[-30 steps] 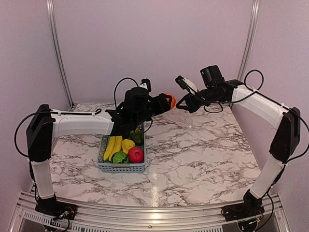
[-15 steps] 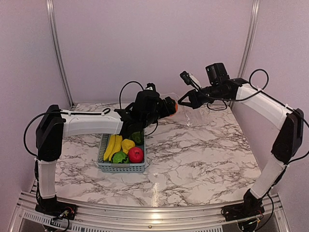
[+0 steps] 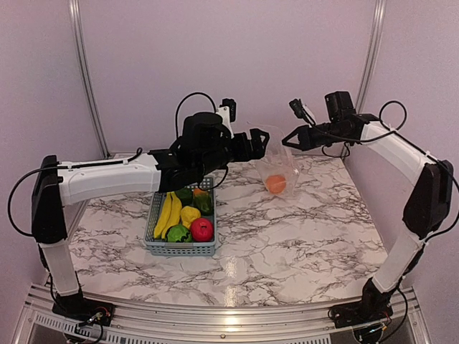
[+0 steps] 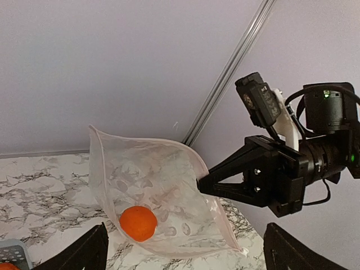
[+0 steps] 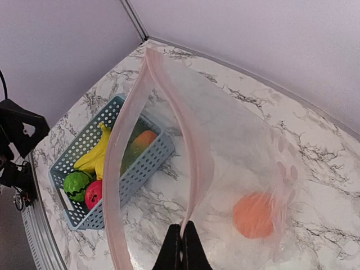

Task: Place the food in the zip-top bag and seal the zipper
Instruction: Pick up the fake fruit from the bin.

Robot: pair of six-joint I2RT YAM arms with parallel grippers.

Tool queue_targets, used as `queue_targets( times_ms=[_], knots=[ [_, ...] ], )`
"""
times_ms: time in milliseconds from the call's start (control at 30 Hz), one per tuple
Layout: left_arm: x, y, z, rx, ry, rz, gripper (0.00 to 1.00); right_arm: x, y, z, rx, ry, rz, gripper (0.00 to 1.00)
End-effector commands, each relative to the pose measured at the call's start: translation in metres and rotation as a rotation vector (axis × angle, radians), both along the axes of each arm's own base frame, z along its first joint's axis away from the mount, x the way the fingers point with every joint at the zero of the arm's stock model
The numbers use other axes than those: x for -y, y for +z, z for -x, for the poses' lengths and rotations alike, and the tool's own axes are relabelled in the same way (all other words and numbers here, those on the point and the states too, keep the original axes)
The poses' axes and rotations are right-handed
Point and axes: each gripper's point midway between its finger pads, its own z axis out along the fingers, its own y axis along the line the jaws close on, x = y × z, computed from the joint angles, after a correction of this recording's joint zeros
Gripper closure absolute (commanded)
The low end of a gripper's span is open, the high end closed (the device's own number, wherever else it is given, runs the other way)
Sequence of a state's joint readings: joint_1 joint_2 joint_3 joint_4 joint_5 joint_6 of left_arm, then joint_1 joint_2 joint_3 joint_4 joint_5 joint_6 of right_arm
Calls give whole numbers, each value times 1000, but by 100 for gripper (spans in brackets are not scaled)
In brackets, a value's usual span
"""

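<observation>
The clear zip-top bag (image 3: 276,168) hangs open from my right gripper (image 3: 288,138), which is shut on its rim. An orange (image 3: 276,184) lies in the bag's bottom. My left gripper (image 3: 262,141) is open and empty just left of the bag's mouth. In the left wrist view the bag (image 4: 163,185) and orange (image 4: 138,223) sit in front of my open left gripper (image 4: 185,228). In the right wrist view my right gripper (image 5: 181,233) pinches the pinkish zipper strip (image 5: 120,152), with the orange (image 5: 256,215) seen through the plastic. Bananas (image 3: 167,213), a red apple (image 3: 201,229) and a green melon (image 3: 178,233) lie in the basket.
The grey-blue slatted basket (image 3: 154,247) stands left of centre on the marble table and also shows in the right wrist view (image 5: 143,169). It also holds dark green peppers (image 3: 203,203). Walls close the back and sides.
My left gripper carried the orange to the bag's mouth and let it go. The orange now lies inside the bag. My right gripper moved right and up with the bag.
</observation>
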State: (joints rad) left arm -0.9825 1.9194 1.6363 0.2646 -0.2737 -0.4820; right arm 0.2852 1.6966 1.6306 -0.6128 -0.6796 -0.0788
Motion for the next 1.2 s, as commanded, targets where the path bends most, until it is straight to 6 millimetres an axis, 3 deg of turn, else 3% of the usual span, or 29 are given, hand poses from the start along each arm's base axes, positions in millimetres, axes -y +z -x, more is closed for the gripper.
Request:
queue_targets(
  times_ms=[0, 100, 233, 400, 500, 733, 800, 967, 1167],
  knots=[
    [-36, 56, 29, 130, -12, -4, 2, 39, 27, -33, 103, -115, 17, 100],
    [-63, 41, 32, 112, 50, -116, 3, 74, 48, -52, 182, -219, 58, 100],
    [-99, 8, 36, 34, 118, -291, 3, 116, 78, -68, 353, -376, 244, 100],
    [-140, -34, 43, -59, 188, -507, 4, 142, 109, -65, 478, -474, 361, 100],
    [-161, -59, 47, -107, 221, -594, 4, 133, 98, -59, 470, -447, 367, 100],
    [-197, -113, 55, -283, 221, -713, 9, 76, 20, -37, 372, -250, 349, 100],
    [-202, -124, 61, -325, 196, -742, 10, 67, 8, -32, 346, -216, 328, 100],
    [-208, -146, 81, -413, 110, -817, 10, 56, -10, -24, 312, -169, 294, 100],
    [-213, -170, 103, -520, 21, -869, 6, 47, -17, -14, 305, -134, 272, 100]
  ],
)
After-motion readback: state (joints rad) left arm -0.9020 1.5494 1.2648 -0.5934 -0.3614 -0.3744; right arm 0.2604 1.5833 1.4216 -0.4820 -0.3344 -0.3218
